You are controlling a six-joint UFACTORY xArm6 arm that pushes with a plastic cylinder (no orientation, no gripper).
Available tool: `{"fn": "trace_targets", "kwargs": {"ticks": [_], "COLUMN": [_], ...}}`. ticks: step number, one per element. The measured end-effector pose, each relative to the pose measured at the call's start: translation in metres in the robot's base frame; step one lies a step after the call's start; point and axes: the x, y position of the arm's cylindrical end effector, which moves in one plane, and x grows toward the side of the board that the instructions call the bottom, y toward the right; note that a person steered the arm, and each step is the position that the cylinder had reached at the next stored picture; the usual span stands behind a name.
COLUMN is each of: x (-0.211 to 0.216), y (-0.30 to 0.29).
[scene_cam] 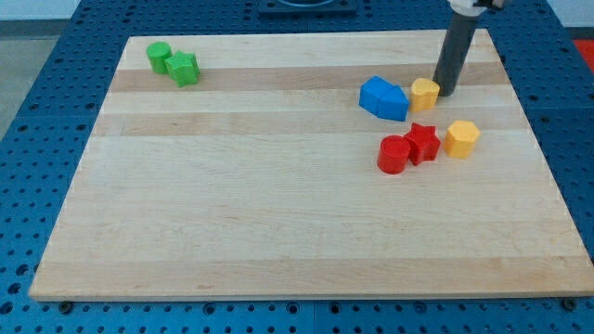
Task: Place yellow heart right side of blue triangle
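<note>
The scene was brightly and evenly lit, seemingly from overhead. The pale wooden tabletop (278, 204) showed no harsh glare, only a soft sheen toward the view's top. Shadows were short and faint, hugging the base of each block. Colours read saturated and clean. Focus was slightly soft throughout, with mild compression blur at block edges; no obvious edge distortion.

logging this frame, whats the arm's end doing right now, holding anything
No gripper: my tip is a bare rod holding nothing, at the view's right edge of the yellow heart, which sits right of the blue block.
</note>
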Motion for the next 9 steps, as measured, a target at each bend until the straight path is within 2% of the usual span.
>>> {"fn": "trace_targets", "kwargs": {"ticks": [1, 3, 5, 6, 7, 9], "x": [0.034, 0.036, -0.018, -0.017, -0.005, 0.069], "y": [-0.016, -0.016, -0.025, -0.046, -0.061, -0.044]}}
